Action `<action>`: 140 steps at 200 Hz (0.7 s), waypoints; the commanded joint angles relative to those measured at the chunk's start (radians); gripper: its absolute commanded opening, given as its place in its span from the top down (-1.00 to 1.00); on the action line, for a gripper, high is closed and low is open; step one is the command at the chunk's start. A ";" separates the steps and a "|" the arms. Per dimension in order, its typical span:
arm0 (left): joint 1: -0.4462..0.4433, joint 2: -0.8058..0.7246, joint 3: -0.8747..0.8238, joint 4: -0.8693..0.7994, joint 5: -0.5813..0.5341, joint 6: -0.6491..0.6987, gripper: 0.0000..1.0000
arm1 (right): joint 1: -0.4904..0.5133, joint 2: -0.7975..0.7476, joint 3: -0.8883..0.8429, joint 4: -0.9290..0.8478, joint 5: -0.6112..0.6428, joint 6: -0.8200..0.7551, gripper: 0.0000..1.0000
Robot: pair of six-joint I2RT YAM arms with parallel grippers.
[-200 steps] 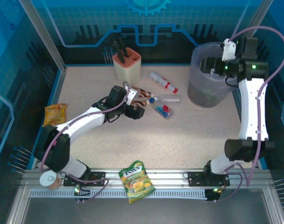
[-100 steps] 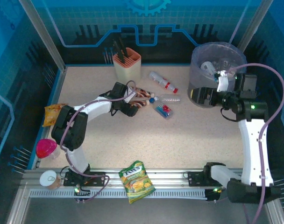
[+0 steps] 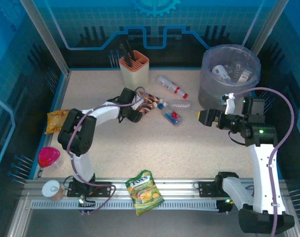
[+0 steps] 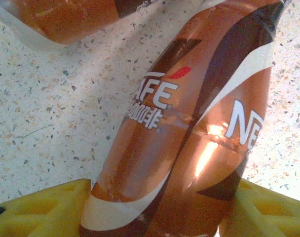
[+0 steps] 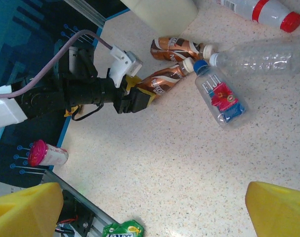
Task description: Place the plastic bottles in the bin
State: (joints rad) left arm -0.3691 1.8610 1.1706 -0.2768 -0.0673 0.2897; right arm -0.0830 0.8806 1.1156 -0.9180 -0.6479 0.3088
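Several bottles [image 3: 229,73] already lie in the bin [image 3: 207,96] at 1 o'clock in the top view. Five more are left on the counter [image 3: 140,148], clustered near 12. The left tool [image 3: 139,109] pinches one of these, a brown bottle [image 4: 189,123], near its base. That bottle lies flat, its long axis running from 8 to 2 o'clock with the cap toward 2. The right tool [image 3: 203,117] hangs spread and empty beside the bin.
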 commanded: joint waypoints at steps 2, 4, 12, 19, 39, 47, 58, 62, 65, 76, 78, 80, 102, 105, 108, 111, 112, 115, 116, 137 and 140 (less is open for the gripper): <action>0.003 -0.058 -0.041 -0.012 0.020 -0.018 0.02 | 0.026 -0.009 -0.046 0.106 -0.030 0.075 -0.91; 0.003 -0.064 -0.045 -0.011 0.023 -0.020 0.02 | 0.029 -0.009 -0.050 0.113 -0.029 0.079 -0.90; 0.002 -0.085 -0.060 0.001 0.039 -0.031 0.04 | 0.038 -0.010 -0.060 0.139 -0.022 0.099 -0.90; 0.002 -0.108 -0.073 0.008 0.055 -0.041 0.09 | 0.048 -0.008 -0.066 0.160 -0.015 0.116 -0.90; -0.006 -0.177 -0.111 0.017 0.098 -0.076 0.15 | 0.081 -0.011 -0.084 0.235 0.002 0.167 -0.89; -0.009 -0.210 -0.127 0.019 0.104 -0.096 0.15 | 0.092 -0.011 -0.097 0.272 0.005 0.191 -0.89; -0.017 -0.263 -0.154 0.016 0.094 -0.122 0.14 | 0.108 -0.008 -0.118 0.342 0.007 0.238 -0.88; -0.018 -0.284 -0.166 0.017 0.092 -0.133 0.14 | 0.115 -0.006 -0.125 0.373 0.008 0.257 -0.89; -0.020 -0.299 -0.175 0.020 0.090 -0.141 0.15 | 0.120 -0.005 -0.131 0.398 0.009 0.272 -0.88; -0.027 -0.361 -0.209 0.029 0.097 -0.177 0.15 | 0.148 0.010 -0.154 0.484 0.016 0.320 -0.88; -0.028 -0.373 -0.214 0.030 0.100 -0.183 0.15 | 0.153 0.014 -0.157 0.499 0.018 0.327 -0.87; -0.030 -0.383 -0.220 0.032 0.103 -0.189 0.16 | 0.159 0.018 -0.160 0.512 0.019 0.333 -0.87; -0.054 -0.504 -0.284 0.073 0.171 -0.289 0.21 | 0.235 0.075 -0.158 0.610 0.070 0.377 -0.87; -0.058 -0.520 -0.295 0.085 0.186 -0.305 0.22 | 0.246 0.083 -0.158 0.622 0.078 0.382 -0.86; -0.065 -0.533 -0.306 0.096 0.202 -0.322 0.22 | 0.256 0.090 -0.159 0.634 0.087 0.387 -0.86; -0.069 -0.547 -0.317 0.108 0.220 -0.338 0.22 | 0.266 0.100 -0.161 0.647 0.096 0.393 -0.86; -0.072 -0.552 -0.320 0.112 0.225 -0.344 0.22 | 0.270 0.102 -0.161 0.651 0.100 0.395 -0.86; -0.079 -0.565 -0.331 0.125 0.241 -0.358 0.22 | 0.281 0.110 -0.161 0.665 0.111 0.400 -0.86; -0.081 -0.569 -0.334 0.129 0.244 -0.363 0.22 | 0.285 0.112 -0.162 0.668 0.116 0.402 -0.86; -0.133 -0.638 -0.397 0.214 0.284 -0.468 0.24 | 0.355 0.181 -0.159 0.752 0.175 0.424 -0.86; -0.140 -0.645 -0.406 0.228 0.289 -0.485 0.25 | 0.364 0.193 -0.158 0.764 0.182 0.425 -0.86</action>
State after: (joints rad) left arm -0.4614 1.2774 0.8295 -0.1673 0.1120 -0.0257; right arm 0.2146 1.0149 0.9634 -0.3256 -0.5510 0.6735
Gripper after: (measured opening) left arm 0.585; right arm 0.931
